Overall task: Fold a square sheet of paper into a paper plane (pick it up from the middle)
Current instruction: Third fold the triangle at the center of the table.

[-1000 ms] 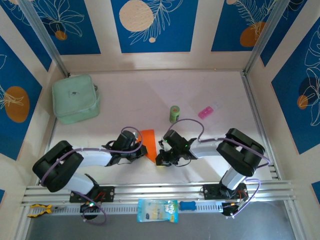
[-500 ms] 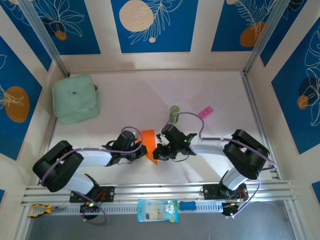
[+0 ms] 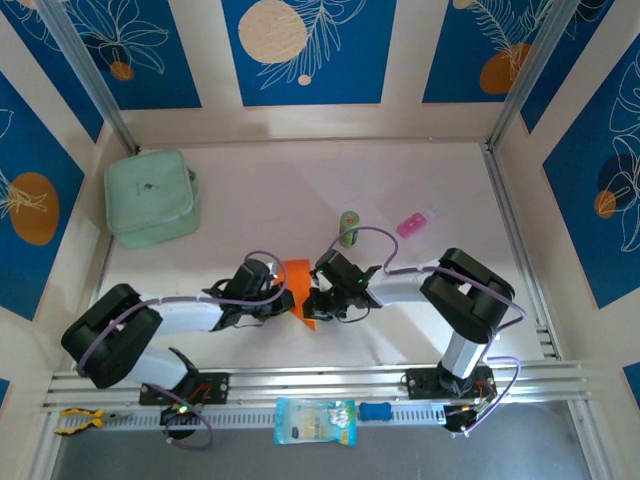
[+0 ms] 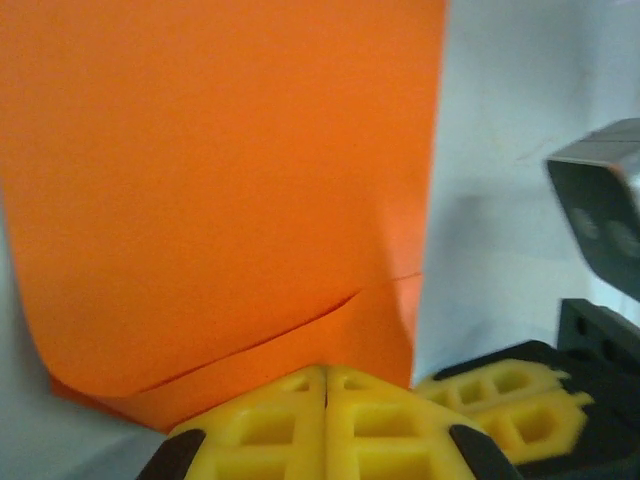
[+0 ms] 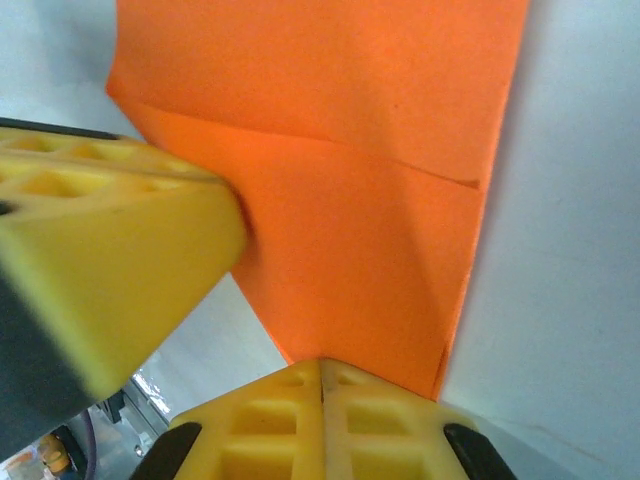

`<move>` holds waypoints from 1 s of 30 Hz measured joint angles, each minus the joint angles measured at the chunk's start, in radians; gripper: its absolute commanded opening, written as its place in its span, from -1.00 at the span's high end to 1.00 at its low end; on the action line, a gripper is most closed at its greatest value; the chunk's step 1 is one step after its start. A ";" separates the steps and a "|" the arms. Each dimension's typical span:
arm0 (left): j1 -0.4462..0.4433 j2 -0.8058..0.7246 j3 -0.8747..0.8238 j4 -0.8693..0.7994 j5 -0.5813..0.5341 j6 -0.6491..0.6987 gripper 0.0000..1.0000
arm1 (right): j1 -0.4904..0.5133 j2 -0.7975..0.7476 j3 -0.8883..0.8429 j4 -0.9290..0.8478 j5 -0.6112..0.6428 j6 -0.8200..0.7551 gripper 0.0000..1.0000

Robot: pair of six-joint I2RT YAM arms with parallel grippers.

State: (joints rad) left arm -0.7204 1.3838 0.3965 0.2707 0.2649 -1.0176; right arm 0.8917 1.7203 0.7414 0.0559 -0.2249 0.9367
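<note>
The square sheet of paper (image 3: 297,275) is bright orange, folded to an angular shape with a point toward the near side, and lies flat on the white table between both arms. My left gripper (image 3: 288,298) is shut, its yellow tips set against the sheet's left near edge (image 4: 220,180). My right gripper (image 3: 311,303) is shut too, its tips against the pointed near end of the paper (image 5: 340,150). A crease runs across the sheet in both wrist views. The left gripper's fingers (image 5: 120,250) show in the right wrist view, and the right gripper's fingers (image 4: 510,410) in the left wrist view.
A mint-green pouch (image 3: 150,197) sits at the back left. A small green can (image 3: 348,228) stands just behind the right wrist, with a pink packet (image 3: 415,222) to its right. A blue-and-white packet (image 3: 314,420) lies on the near rail.
My right gripper has moved only slightly, its shut tips still at the sheet's near point. The left gripper has stayed in place on the paper.
</note>
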 measured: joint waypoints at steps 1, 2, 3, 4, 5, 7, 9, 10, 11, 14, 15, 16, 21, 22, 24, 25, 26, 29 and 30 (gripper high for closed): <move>-0.004 -0.017 0.007 -0.011 0.000 0.005 0.92 | 0.000 0.000 -0.002 0.002 0.000 0.001 0.91; -0.007 -0.030 0.013 -0.018 0.000 0.007 0.92 | 0.000 0.000 -0.002 0.003 0.000 0.002 0.91; -0.013 -0.043 0.020 -0.025 -0.001 0.007 0.92 | 0.000 0.000 -0.002 0.004 0.000 0.004 0.92; -0.020 -0.053 0.024 -0.025 -0.001 0.006 0.92 | 0.000 0.000 -0.002 0.004 0.000 0.005 0.92; -0.027 -0.057 0.025 -0.024 -0.001 0.006 0.92 | 0.000 0.000 -0.002 0.004 0.000 0.008 0.92; -0.043 -0.055 0.025 -0.024 -0.001 0.005 0.93 | 0.000 -0.001 -0.002 0.003 0.001 0.008 0.93; -0.056 -0.035 0.025 -0.019 0.000 0.005 0.97 | 0.000 -0.002 -0.004 0.004 0.001 0.008 0.93; -0.058 -0.019 0.026 -0.013 -0.001 0.002 0.99 | 0.000 -0.002 -0.005 0.003 0.000 0.011 0.93; -0.058 -0.004 0.026 -0.005 -0.002 -0.003 1.00 | 0.000 -0.003 -0.006 0.003 0.000 0.012 0.93; -0.058 0.035 0.027 0.004 -0.014 -0.013 1.00 | 0.000 -0.007 -0.012 0.005 0.000 0.015 0.94; -0.058 0.040 0.027 0.003 -0.020 -0.017 1.00 | 0.000 -0.009 -0.015 0.008 0.000 0.015 0.95; -0.058 0.043 0.027 -0.002 -0.027 -0.021 1.00 | 0.000 -0.010 -0.018 0.011 0.000 0.015 0.95; -0.042 0.044 0.019 -0.026 -0.038 -0.016 0.94 | 0.001 -0.017 -0.036 0.033 0.000 0.015 0.95; -0.038 0.043 0.019 -0.028 -0.038 -0.008 0.94 | 0.001 -0.018 -0.038 0.036 0.001 0.015 0.95; -0.026 0.040 0.016 -0.028 -0.037 0.005 0.94 | 0.001 -0.021 -0.042 0.041 0.002 0.015 0.96; -0.017 0.038 0.013 -0.028 -0.034 0.009 0.94 | 0.001 -0.022 -0.044 0.042 0.003 0.015 0.96; -0.009 0.037 0.010 -0.026 -0.029 0.015 0.94 | 0.001 -0.023 -0.045 0.043 0.004 0.015 0.96; 0.014 0.035 0.006 -0.024 -0.009 0.032 0.94 | 0.001 -0.023 -0.049 0.050 0.004 0.015 0.97; 0.021 0.035 0.006 -0.025 -0.003 0.036 0.94 | 0.002 -0.024 -0.049 0.050 0.005 0.015 0.97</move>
State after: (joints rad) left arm -0.6991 1.4193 0.4026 0.2459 0.2619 -0.9817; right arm 0.8932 1.6966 0.6922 0.1059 -0.2203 0.9520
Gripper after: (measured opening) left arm 0.050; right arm 0.053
